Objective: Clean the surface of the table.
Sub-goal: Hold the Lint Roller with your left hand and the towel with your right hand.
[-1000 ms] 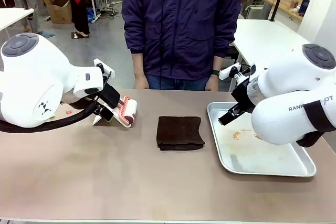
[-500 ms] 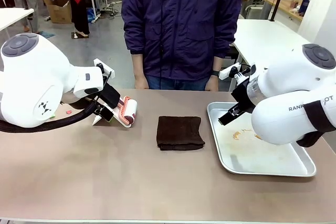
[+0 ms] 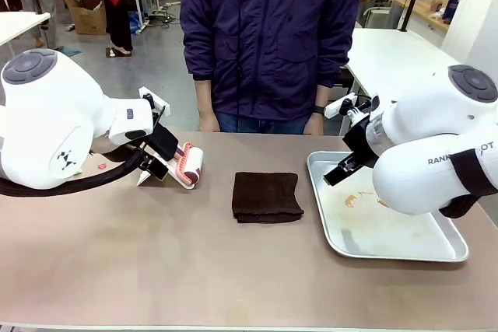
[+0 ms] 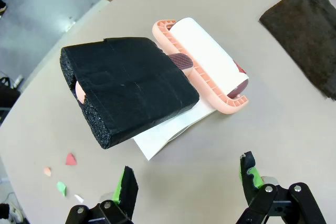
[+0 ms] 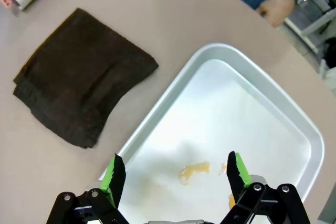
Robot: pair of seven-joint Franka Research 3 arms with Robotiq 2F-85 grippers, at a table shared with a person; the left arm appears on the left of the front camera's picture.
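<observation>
While both arms hang above the large matte taupe-brown table (image 3: 194, 270), which spans the whole front view, the L gripper (image 4: 188, 174) has its jaws spread and empty. It sits over a pink-framed white lint roller (image 4: 205, 61) w/ a black foam block (image 4: 128, 85) against it, on a white paper sheet (image 4: 157, 140) at table left. The R gripper (image 5: 175, 163), jaws likewise spread and empty, is over a shiny metal tray (image 5: 236, 108) w/ orange smears (image 5: 194, 171). A folded dark-brown cloth (image 3: 267, 196) lies at table centre. Small coloured paper scraps (image 4: 70, 159) lie near the roller.

A folded dark brown cloth (image 3: 267, 197) lies at the centre of a matte taupe-brown table (image 3: 156, 270). At nine o'clock rests a pink-framed white lint roller (image 3: 191, 166); at three o'clock, a shiny metal tray (image 3: 412, 239) with orange smears. A person in a dark purple jacket (image 3: 268, 36) stands at twelve.
</observation>
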